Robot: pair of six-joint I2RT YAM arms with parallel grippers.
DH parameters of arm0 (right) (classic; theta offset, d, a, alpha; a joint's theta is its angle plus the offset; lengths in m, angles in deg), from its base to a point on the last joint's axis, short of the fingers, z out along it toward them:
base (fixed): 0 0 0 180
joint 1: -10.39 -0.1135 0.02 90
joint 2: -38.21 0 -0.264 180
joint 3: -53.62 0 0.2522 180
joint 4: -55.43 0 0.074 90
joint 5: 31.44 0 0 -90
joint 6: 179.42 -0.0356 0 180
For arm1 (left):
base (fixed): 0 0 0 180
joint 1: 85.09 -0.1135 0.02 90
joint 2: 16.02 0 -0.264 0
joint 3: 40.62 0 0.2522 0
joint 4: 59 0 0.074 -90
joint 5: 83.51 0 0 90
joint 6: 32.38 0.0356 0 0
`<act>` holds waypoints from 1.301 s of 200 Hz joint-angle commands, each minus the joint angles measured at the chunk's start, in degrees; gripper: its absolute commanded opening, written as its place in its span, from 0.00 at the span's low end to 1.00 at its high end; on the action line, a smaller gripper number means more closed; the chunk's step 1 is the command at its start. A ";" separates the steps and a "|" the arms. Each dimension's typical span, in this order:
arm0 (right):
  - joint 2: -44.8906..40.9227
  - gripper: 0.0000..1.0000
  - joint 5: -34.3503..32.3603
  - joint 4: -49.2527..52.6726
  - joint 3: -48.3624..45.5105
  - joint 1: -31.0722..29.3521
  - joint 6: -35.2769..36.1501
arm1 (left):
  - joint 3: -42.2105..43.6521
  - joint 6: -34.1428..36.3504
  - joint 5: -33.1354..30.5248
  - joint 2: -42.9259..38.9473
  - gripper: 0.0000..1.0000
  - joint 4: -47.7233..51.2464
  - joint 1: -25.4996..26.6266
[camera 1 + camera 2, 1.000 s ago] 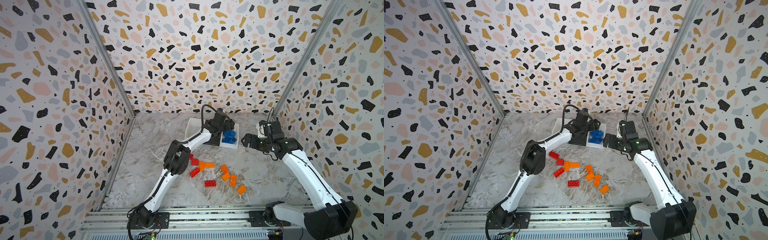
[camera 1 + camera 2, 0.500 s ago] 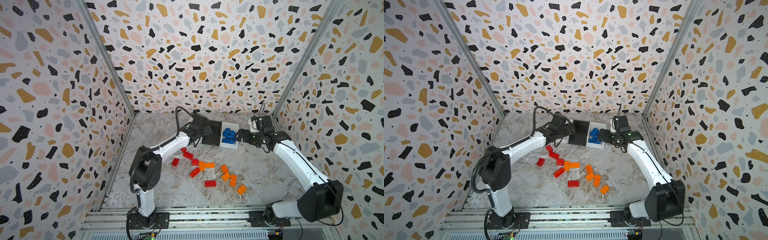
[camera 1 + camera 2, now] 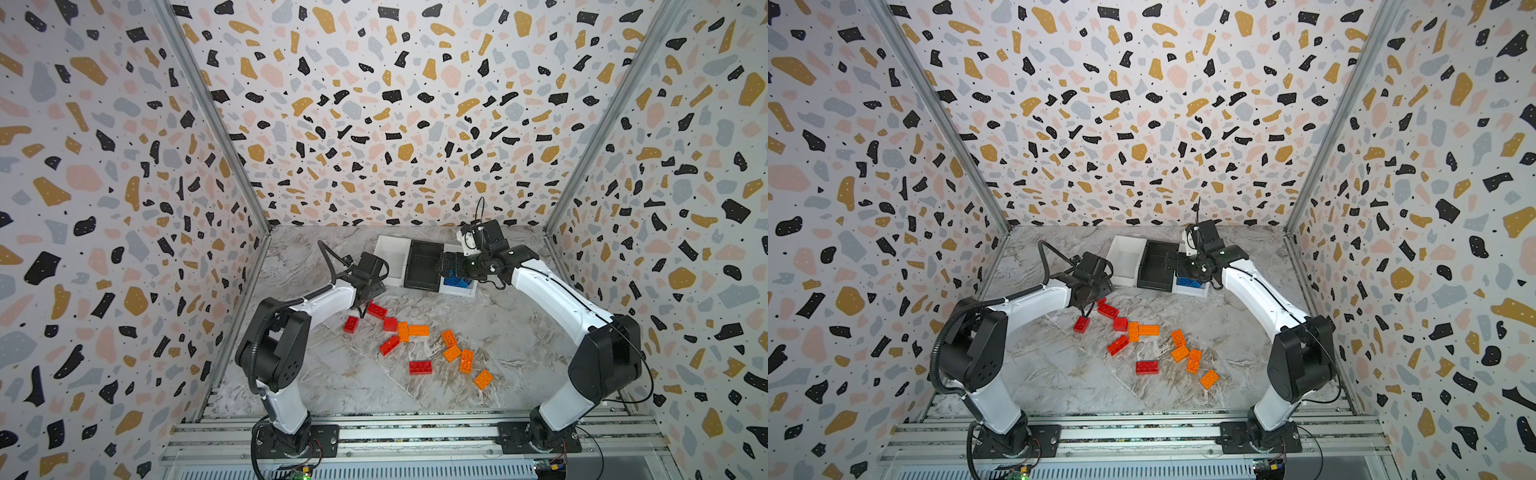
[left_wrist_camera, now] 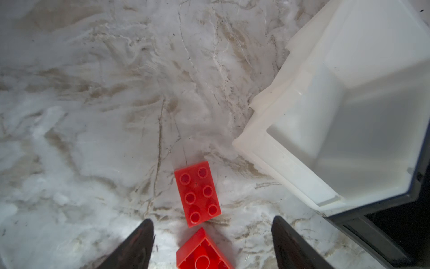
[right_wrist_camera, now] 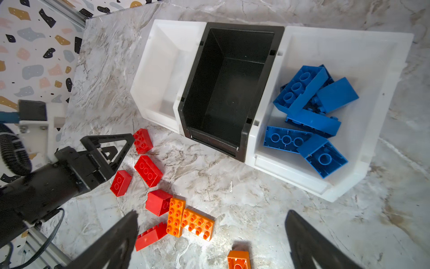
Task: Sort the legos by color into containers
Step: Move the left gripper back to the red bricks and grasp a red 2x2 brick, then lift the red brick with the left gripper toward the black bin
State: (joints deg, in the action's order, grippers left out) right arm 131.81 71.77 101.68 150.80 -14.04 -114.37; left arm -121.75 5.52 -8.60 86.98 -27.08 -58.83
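The containers stand in a row at the back: an empty white bin [image 3: 390, 253], an empty black bin [image 3: 424, 266] and a white bin [image 5: 372, 69] holding several blue legos [image 5: 311, 111]. Red legos [image 3: 376, 309] and orange legos [image 3: 451, 353] lie scattered on the marble floor in front. My left gripper [image 4: 212, 221] is open, pointing down just in front of the left white bin [image 4: 325, 130]. A red six-stud brick [image 4: 197, 193] lies just ahead of its tips and an upturned red brick [image 4: 202, 251] between its fingers. My right gripper [image 5: 211, 213] is open and empty, above the blue-filled bin in both top views.
Patterned walls [image 3: 124, 249] close the cell on three sides. An aluminium rail [image 3: 415, 432] with both arm bases runs along the front. My left arm [image 5: 46, 181] reaches in beside the red bricks.
My left gripper has drawn back from the black bin, moving left and back down to the red bricks. My right gripper has moved left, over the bin with the blue legos.
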 commanded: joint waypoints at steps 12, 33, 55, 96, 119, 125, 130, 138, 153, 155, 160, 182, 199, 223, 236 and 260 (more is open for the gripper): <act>-1.23 0.99 -1.07 0.37 2.10 0.04 0.52 | -2.04 1.03 -1.67 3.78 0.78 1.56 -1.40; -1.48 0.99 -1.83 0.41 1.89 0.04 0.23 | -2.59 3.31 -1.74 5.72 0.72 1.96 -2.29; -1.32 0.99 -2.20 0.29 1.92 -0.01 -0.20 | -3.29 4.29 -1.43 7.39 0.68 2.24 -3.26; -0.79 0.99 -2.54 0.53 2.25 0.05 -0.63 | -5.78 6.43 -0.79 10.46 0.57 2.69 -4.28; -0.54 0.99 -2.73 0.65 2.45 0.04 -0.99 | -7.11 7.62 -0.49 11.60 0.34 4.64 -4.27; -0.49 0.99 -2.68 0.64 2.53 -0.01 -1.00 | -7.16 7.87 -0.38 11.69 0.31 5.14 -4.29; -0.43 0.99 -2.73 0.71 2.58 0.06 -0.98 | -7.08 7.89 -0.18 11.57 0.30 5.46 -4.29; -0.34 0.99 -2.79 0.73 2.71 0.00 -1.06 | -6.83 8.13 0.03 11.29 0.30 5.85 -4.26; -0.31 0.99 -2.86 0.73 2.63 -0.01 -1.13 | -6.07 8.38 0.16 10.33 0.32 6.58 -4.29; -0.38 0.99 -2.89 0.73 2.63 0.01 -1.19 | -5.96 8.47 0.20 10.19 0.32 6.60 -4.29; -0.33 0.99 -2.90 0.73 2.53 -0.01 -1.22 | -5.57 8.51 0.32 9.81 0.34 6.78 -4.28; -0.37 0.99 -2.63 0.41 2.01 -0.01 -1.24 | -4.15 8.46 0.59 8.13 0.45 7.27 -4.28; -0.43 0.99 -2.27 0.20 1.67 0.04 -1.28 | -3.29 8.24 0.60 6.98 0.46 7.50 -4.29; -0.75 0.99 -2.03 0.18 1.33 -0.05 -1.29 | -2.20 7.84 0.85 5.84 0.49 7.38 -4.24; -1.08 0.99 -2.04 0.19 1.01 -0.15 -1.31 | -1.40 7.57 0.98 5.47 0.49 7.08 -4.18; -2.15 0.99 -2.12 0.18 0.10 -0.21 -1.24 | 0.00 7.12 1.38 4.54 0.53 6.57 -4.18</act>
State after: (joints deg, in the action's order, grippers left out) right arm 131.81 69.50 101.72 151.02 -14.02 -115.11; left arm -123.46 13.17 -7.70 93.38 -21.07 -62.94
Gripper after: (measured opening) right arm 0.990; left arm 0.509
